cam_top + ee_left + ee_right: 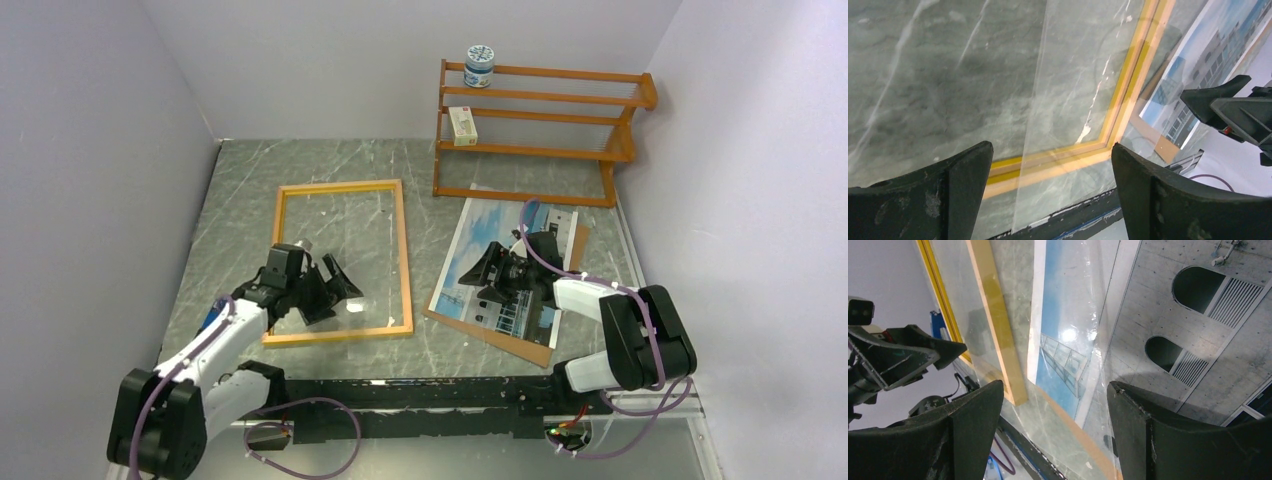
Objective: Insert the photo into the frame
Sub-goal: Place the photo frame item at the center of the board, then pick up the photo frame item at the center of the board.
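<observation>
We see the frame (402, 250) flat on the worktop (250, 170), left jaws apart over its near end, and the photo (468, 262) just right of it on a brown board (528, 347), right jaws apart above it.

I see frame (402, 260): light wood, matt; photo (472, 243), right of frame: glossy paper; table (240, 190) under frame: smooth grey marble look, slight sheen.
</observation>
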`<state>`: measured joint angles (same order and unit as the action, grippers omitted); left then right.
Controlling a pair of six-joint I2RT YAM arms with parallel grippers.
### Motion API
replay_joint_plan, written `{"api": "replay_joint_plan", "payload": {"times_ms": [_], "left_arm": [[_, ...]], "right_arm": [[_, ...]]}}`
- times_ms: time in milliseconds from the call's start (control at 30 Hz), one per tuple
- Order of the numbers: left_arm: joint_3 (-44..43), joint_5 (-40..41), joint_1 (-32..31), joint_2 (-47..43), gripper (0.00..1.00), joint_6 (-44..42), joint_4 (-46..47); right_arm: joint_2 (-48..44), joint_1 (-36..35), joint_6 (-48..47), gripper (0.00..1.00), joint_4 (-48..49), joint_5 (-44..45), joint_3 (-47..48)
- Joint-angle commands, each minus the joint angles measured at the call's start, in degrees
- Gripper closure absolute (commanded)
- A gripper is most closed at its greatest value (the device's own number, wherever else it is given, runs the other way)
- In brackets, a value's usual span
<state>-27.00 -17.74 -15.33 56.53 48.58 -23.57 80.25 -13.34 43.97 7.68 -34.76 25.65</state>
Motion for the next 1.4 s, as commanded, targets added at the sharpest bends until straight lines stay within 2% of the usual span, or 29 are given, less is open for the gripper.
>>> {"api": "replay_joint_plan", "payload": {"times_ms": [0,167,433,533,700,767,867,1000,1100,1367], "left_arm": [[1.9,-3.6,0.1,6.4,0.06,0.6,11.0],[4.4,-8.9,0.1,12.0,0.15,2.6,20.0],[13.2,-15.5,0.2,8.8,0.33,7.7,39.3],[12.5,-17.8,0.5,8.8,0.55,7.8,41.4],[10.6,-19.9,1.2,5.5,0.95,7.7,39.0],[8.9,-21.0,1.6,3.1,0.97,7.3,35.6],[3.8,-22.0,2.1,-1.4,0.98,5.5,25.8],[-7.2,-22.1,2.5,-5.6,0.97,3.0,10.4],[-15.5,-22.4,2.6,-5.9,0.97,2.0,2.0],[-32.0,-26.0,2.6,-6.1,0.98,2.6,-6.3]], "right_arm": [[2.3,-0.5,-3.3,0.20,-4.2,5.6,-2.7],[2.4,-0.5,-3.5,0.20,-3.0,3.6,-3.4],[2.5,-0.5,-2.6,0.20,-0.3,1.0,-4.7],[2.4,-0.6,-2.1,0.21,0.6,0.2,-5.0],[-0.3,-0.6,-0.1,0.20,2.0,0.1,-5.6],[-1.9,-0.5,2.1,0.19,3.6,-0.2,-6.1],[-5.1,-0.4,5.7,0.15,5.4,0.0,-6.4],[-10.6,-0.5,9.9,0.08,5.6,1.5,-5.7],[-13.4,-0.5,14.1,0.05,9.4,-0.5,-5.3],[-15.5,-2.0,30.1,0.03,25.1,-7.2,-4.3]]}}
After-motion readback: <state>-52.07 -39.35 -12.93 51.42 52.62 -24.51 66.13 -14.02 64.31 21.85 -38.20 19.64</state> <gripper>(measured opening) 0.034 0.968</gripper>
